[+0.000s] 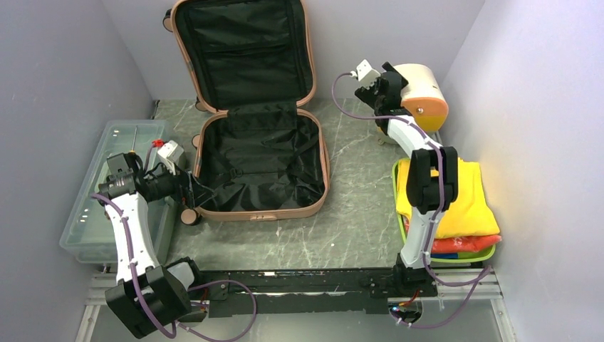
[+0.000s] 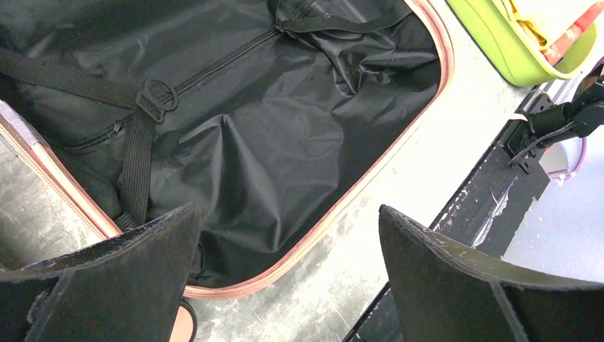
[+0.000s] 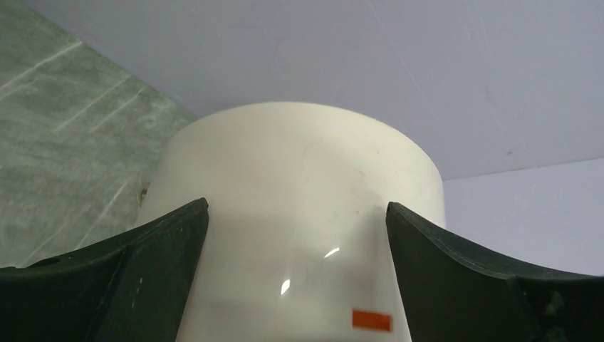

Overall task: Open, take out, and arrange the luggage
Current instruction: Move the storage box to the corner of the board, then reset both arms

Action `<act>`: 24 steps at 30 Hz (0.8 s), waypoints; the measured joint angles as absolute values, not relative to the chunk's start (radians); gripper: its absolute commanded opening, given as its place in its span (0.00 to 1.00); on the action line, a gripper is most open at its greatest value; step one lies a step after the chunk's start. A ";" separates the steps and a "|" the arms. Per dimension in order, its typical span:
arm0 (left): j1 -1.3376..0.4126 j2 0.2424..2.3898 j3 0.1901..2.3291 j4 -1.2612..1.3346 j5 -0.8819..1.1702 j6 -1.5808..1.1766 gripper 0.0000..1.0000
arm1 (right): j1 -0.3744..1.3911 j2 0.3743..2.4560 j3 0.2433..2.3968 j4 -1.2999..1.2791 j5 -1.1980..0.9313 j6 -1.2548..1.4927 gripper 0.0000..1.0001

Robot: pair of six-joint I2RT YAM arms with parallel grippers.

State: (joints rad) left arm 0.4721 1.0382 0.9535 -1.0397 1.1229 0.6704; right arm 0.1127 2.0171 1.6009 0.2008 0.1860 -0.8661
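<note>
Left gripper (image 2: 288,214) looms closest, spread wide and empty by the near-left corner of the luggage (image 1: 258,160), which lies open mid-table (image 1: 356,214), lid standing up at the back. Right gripper (image 3: 298,203) is wide around a cream cylinder (image 3: 299,142); can't tell if it's actually gripping.

Robot lab booth: bare walls (image 1: 57,71), mounting rail (image 1: 306,281).

No words, brands or numbers are legible in any view. A small plain orange patch (image 3: 371,320) sits on the cream cylinder (image 3: 299,164) between the right gripper's (image 3: 295,206) fingers, bearing no characters.
</note>
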 measured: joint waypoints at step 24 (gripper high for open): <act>0.479 0.850 1.066 -0.999 1.084 0.604 1.00 | 0.139 0.670 0.873 -0.469 -0.223 -0.178 1.00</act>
